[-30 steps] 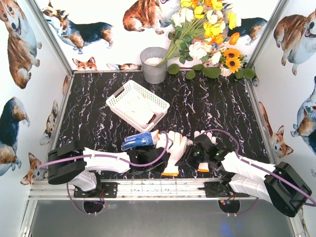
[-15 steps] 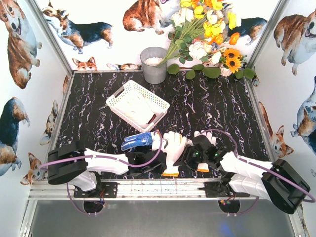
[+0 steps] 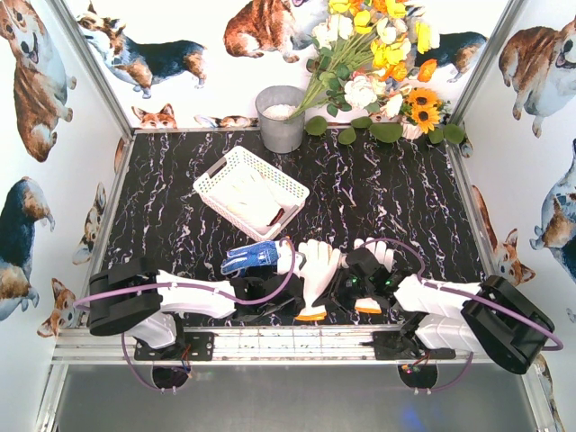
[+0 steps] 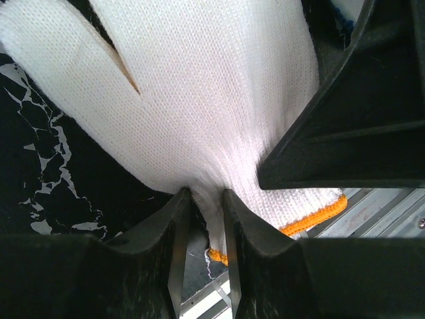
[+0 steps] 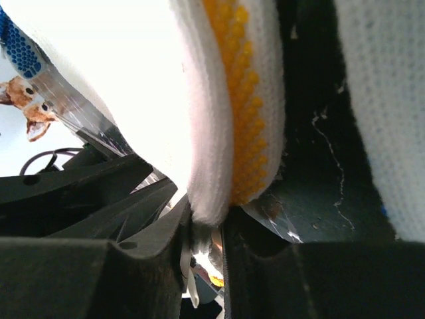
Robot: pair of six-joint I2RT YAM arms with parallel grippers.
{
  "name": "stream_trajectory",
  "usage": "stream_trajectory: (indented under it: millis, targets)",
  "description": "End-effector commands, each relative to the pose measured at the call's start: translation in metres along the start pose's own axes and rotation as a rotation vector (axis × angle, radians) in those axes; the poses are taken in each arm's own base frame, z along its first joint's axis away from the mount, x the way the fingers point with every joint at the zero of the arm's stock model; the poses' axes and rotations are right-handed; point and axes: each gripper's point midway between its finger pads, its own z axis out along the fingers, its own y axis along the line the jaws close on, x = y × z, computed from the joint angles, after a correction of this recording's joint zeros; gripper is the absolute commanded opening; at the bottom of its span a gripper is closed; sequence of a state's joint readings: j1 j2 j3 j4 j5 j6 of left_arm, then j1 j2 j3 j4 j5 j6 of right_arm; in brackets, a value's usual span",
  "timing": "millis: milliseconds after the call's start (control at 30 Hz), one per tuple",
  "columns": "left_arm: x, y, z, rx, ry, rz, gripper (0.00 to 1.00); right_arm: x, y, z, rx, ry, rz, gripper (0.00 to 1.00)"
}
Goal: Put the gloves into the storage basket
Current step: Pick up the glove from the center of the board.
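Pinches on both sides: we see the left gripper (image 4: 207, 199) and right gripper (image 5: 206, 216) each clenched on the white glove (image 3: 319, 265) near its orange-trimmed cuff

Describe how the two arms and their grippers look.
The left arm and right arm have white link shells, bulky black joint housings and a thin purple cable looping along each. The left gripper and right gripper are black with flat angular fingers.
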State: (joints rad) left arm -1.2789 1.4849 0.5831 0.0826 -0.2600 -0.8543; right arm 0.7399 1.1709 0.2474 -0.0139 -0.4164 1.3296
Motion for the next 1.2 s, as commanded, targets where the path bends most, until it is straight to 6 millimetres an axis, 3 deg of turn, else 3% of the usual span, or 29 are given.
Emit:
stream_trajectory:
  millis: [0,200,300,500,667,900,1167]
  targets:
    - [0.02,0.026,0.001,-0.087,0.056,0.029,0.21,-0.004,0.016,0.0,-0.048,-0.018,0.013,0.19]
    - [0.014,0.027,-0.005,-0.097,0.043,0.073,0.21,-0.004,0.023,-0.004,-0.074,-0.028,0.058,0.15]
    - [0.003,0.024,-0.012,-0.077,0.016,0.136,0.26,-0.006,0.024,-0.005,-0.067,-0.037,0.077,0.11]
    - [-0.033,0.019,-0.034,-0.094,-0.076,0.261,0.54,-0.008,0.027,-0.006,-0.061,-0.03,0.12,0.06]
    - [-0.045,-0.002,-0.05,-0.015,-0.167,0.414,0.65,-0.01,0.031,-0.009,-0.068,-0.007,0.166,0.04]
    - [-0.042,-0.028,-0.064,-0.023,-0.256,0.714,0.68,-0.015,0.039,-0.014,-0.084,0.03,0.233,0.0]
    - [-0.023,-0.053,-0.051,0.014,-0.242,0.889,0.72,-0.02,0.05,-0.018,-0.098,0.05,0.299,0.0]
